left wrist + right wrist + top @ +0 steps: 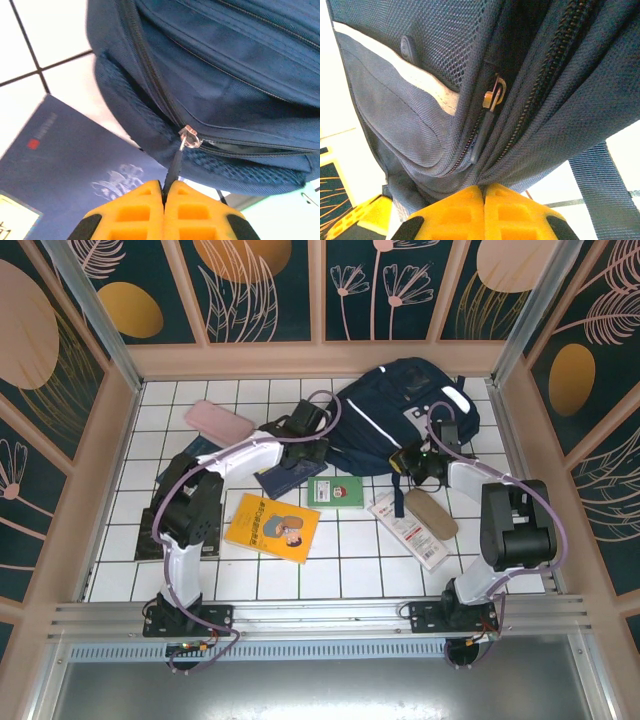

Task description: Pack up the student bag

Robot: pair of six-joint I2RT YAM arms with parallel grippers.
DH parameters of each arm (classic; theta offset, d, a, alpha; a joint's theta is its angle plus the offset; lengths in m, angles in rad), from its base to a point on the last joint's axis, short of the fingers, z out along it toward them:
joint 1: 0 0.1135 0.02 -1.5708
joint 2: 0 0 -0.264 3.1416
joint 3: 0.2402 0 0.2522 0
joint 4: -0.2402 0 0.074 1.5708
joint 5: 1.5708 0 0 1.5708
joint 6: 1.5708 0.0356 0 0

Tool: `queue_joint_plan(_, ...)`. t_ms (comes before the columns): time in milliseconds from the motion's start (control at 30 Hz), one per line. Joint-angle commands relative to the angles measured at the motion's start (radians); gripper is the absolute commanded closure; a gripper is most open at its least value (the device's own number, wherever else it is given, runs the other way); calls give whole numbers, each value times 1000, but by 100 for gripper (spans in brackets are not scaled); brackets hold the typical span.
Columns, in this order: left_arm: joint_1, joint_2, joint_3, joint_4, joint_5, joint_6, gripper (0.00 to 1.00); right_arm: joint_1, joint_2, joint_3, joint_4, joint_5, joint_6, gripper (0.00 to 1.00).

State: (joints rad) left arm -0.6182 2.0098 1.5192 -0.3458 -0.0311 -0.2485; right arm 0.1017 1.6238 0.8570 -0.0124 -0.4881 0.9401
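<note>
Well, the student bag [400, 410] lies far right on the surface [350, 560], between the arms. Its zip pull [173, 165] is pinched in the closed left claw [163, 186], the zip track running on away from it. The right claw [483, 189] looks clamped on the bag's fabric.

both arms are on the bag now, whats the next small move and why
Probably draw the left gripper along the closed teeth, dragging the slider to open the zip. Its fingers are shut on the black zip pull of the student bag, and the right gripper pinches the bag's fabric, seemingly bracing it.
</note>
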Motion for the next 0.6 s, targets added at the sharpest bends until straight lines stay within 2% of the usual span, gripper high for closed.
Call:
queue_joint_plan(0,54,35,61,-82,-126,37,100,-70,-42,16,6,122,-53,100)
queue_joint_plan(167,76,112,143,-88,-130,43,100,-108,-53,46,-41,137,-103,100)
queue_joint_plan(233,79,128,168,-91,-98,43,100,-125,-55,54,-53,129,-116,100)
queue_joint_plan(467,77,53,68,16,185,32,100,-140,-40,111,-87,114,-194,100)
queue_joint_plan(567,64,43,37,21,262,19,100,-149,-22,150,-118,127,-233,100)
